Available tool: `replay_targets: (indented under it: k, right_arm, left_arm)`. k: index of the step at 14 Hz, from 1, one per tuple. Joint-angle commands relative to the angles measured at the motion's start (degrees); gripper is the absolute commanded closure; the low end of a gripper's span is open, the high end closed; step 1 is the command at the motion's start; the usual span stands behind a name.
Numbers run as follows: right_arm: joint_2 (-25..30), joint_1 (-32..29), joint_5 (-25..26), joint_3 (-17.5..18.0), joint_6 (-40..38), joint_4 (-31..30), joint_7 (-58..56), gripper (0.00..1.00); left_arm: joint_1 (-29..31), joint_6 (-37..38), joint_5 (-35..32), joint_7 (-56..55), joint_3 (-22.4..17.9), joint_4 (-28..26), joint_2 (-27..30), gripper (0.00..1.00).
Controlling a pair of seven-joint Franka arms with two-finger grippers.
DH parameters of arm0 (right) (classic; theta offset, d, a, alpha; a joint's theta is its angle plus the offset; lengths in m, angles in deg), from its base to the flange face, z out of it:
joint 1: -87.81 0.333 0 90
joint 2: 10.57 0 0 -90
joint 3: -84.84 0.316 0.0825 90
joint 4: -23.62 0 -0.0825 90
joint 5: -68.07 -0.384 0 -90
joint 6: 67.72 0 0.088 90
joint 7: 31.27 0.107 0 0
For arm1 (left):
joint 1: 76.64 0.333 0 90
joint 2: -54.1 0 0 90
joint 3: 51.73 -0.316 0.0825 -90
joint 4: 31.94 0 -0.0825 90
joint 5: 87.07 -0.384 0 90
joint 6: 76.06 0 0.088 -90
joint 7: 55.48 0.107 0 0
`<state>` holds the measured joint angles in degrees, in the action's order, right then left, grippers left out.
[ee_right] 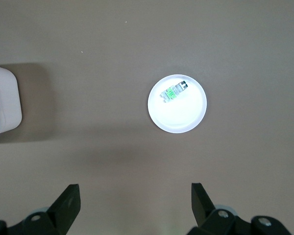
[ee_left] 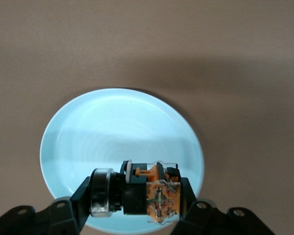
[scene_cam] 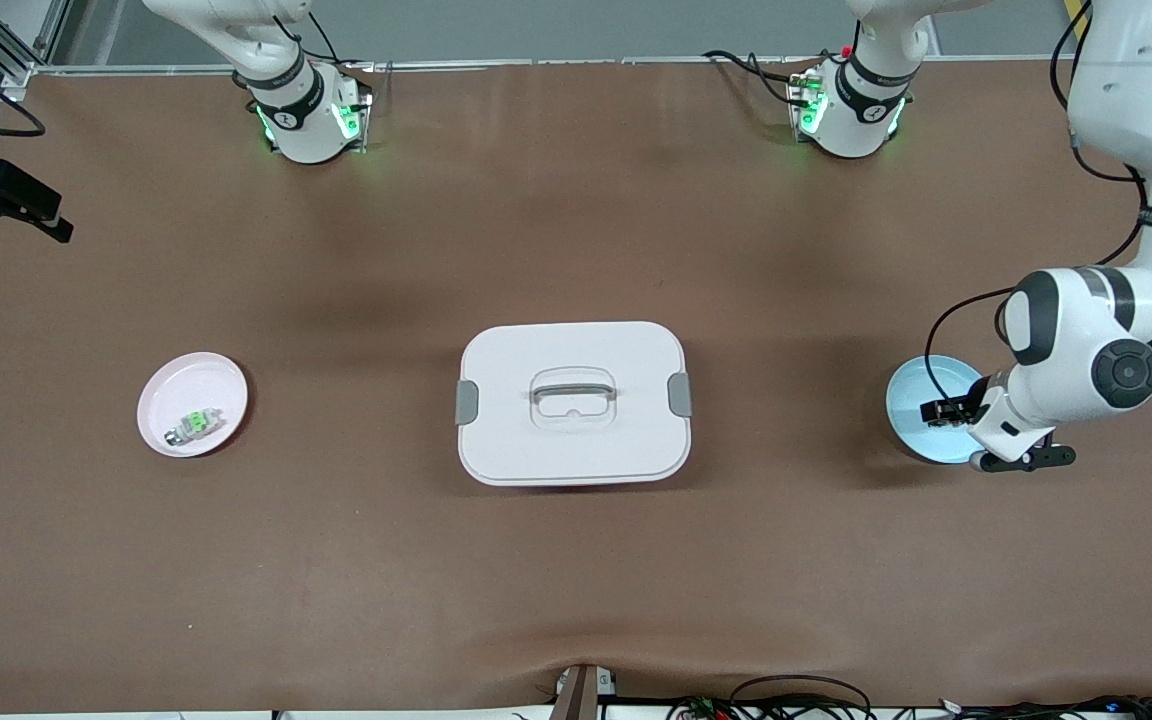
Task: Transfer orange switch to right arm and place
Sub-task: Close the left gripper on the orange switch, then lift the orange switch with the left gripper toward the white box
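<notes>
Between left jaws: orange switch (ee_left: 147, 193).

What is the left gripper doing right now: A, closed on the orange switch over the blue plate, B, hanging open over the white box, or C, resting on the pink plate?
A: the left gripper is shut on the orange switch, just over the blue plate.

front: high, facing robots | wrists: downward | shared: pink plate (scene_cam: 192, 404) front/right wrist
</notes>
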<state>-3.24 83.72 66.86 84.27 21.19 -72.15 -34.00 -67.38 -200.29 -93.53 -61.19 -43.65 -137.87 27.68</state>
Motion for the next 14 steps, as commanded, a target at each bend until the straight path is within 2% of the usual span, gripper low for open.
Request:
replay_targets:
  k: [1, 5, 9, 12, 14]
  right_arm:
    - [-0.04, -0.74, 0.43, 0.57, -0.84, 0.76, -0.43, 0.0]
    - [-0.12, -0.65, 0.43, 0.66, -0.84, 0.68, -0.08, 0.0]
    - [-0.3, 0.31, -0.1, 0.66, -0.76, 0.67, 0.1, 0.0]
    - [-0.39, 1.11, -0.19, 0.66, -0.32, 0.76, 0.1, 0.0]
    - [-0.56, 1.46, -0.36, 0.74, -0.14, 0.76, 0.19, 0.0]
  left_arm:
    - [0.05, 6.0, 0.91, -0.44, 3.51, 1.07, 4.96, 1.0]
    - [-0.21, 10.05, 10.56, -3.5, 6.24, 4.14, 6.99, 1.0]
    - [-0.39, 16.03, 11.11, -18.42, 12.47, 10.47, 6.73, 1.0]
    - [-1.26, 16.22, 10.94, -31.69, 18.36, 13.2, 6.29, 1.0]
    - [-4.67, 16.22, 10.76, -39.69, 19.17, 15.13, 5.42, 1.0]
